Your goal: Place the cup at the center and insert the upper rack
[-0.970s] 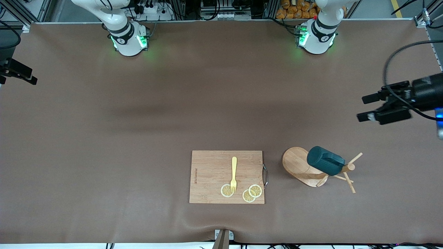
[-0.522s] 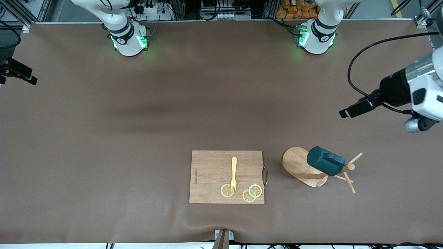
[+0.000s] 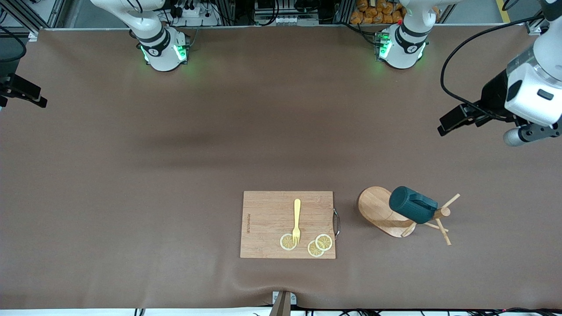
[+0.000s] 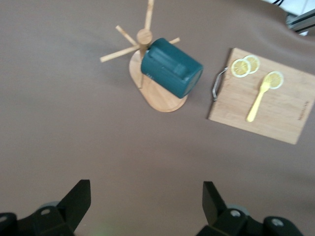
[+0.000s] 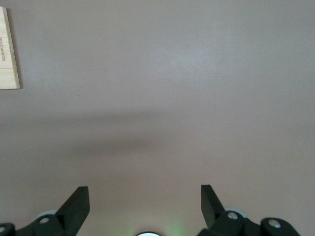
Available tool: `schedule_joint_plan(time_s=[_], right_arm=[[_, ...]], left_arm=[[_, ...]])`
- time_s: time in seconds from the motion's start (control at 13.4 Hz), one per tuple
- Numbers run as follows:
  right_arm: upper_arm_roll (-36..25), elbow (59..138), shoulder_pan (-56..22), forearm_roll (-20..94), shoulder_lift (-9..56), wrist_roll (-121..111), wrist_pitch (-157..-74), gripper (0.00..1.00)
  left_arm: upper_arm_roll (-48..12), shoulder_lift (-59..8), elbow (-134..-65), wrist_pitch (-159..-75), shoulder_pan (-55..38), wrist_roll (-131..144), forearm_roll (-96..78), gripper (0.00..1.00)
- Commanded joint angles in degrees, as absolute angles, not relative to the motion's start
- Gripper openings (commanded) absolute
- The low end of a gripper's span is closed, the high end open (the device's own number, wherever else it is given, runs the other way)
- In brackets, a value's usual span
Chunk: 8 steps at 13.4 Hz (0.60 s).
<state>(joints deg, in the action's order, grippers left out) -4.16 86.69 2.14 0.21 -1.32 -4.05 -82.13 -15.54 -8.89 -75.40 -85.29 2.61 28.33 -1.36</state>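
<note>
The dark teal cup (image 3: 412, 204) hangs tilted on a peg of the light wooden upper rack (image 3: 375, 208), which stands beside the cutting board toward the left arm's end of the table. In the left wrist view the cup (image 4: 172, 69) covers part of the upper rack's oval base (image 4: 157, 101). My left gripper (image 3: 451, 122) hovers over bare table, well apart from the cup; it is open (image 4: 146, 196) and holds nothing. My right gripper (image 5: 145, 204) waits open and empty over bare table, off the cutting board's edge toward the right arm's end.
A rectangular wooden cutting board (image 3: 268, 219) lies near the front edge, carrying a yellow fork (image 3: 297, 219) and three lemon slices (image 3: 319, 245). Its metal handle (image 3: 337, 223) faces the rack. A corner of the board (image 5: 7, 49) shows in the right wrist view.
The left arm's wrist has swung round and its gripper has shifted a little toward the robots' bases, still open. Cup, rack and right arm have not moved.
</note>
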Motion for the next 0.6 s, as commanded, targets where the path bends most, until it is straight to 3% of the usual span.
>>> schedule_joint_plan(time_s=[0.0, 0.52], right_arm=[[-4.0, 87.0, 2.2, -0.4, -1.9, -3.6, -82.3, 1.0], [-3.9, 86.9, 2.2, -0.4, -2.0, -3.7, -82.3, 1.0]], left_arm=[[-6.7, -4.5, -80.5, -86.0, -3.9, 21.7, -0.4, 1.0], [-3.2, 0.4, -88.6, -88.9, -4.0, 16.1, -0.2, 1.0]])
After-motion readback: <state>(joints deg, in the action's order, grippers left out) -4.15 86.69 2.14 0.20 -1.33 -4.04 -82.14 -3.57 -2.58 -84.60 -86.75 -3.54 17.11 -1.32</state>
